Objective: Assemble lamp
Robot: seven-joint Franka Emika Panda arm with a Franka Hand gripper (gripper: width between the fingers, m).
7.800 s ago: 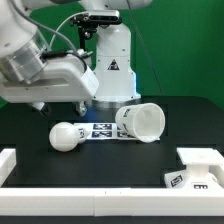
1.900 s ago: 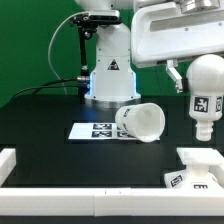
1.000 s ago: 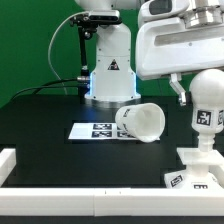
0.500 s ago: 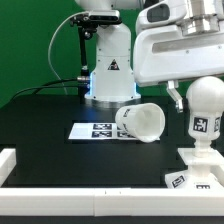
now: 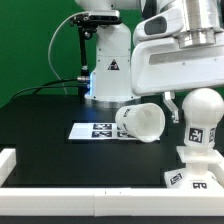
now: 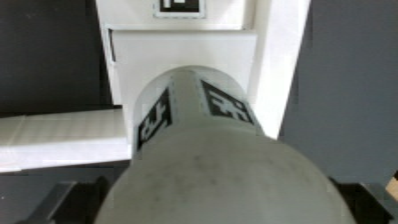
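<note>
My gripper (image 5: 203, 96) is shut on the round head of the white bulb (image 5: 202, 112) and holds it upright, tagged neck down. The neck end stands on or just above the top of the blocky white base (image 5: 200, 162) at the exterior view's right front; I cannot tell if they touch. In the wrist view the bulb (image 6: 205, 150) fills the frame, with the base (image 6: 187, 50) beyond its neck and my gripper (image 6: 222, 208) around its head. The cone shade (image 5: 141, 121) lies on its side mid-table.
The marker board (image 5: 92, 131) lies flat just to the exterior view's left of the shade. A white rail (image 5: 60, 176) runs along the table's front, with a side rail running back at the left. The robot's white pedestal (image 5: 110, 70) stands at the back.
The gripper has carried the bulb from the table to the right, then lowered it over the last second until its neck reaches the base top. The shade and marker board have not moved.
</note>
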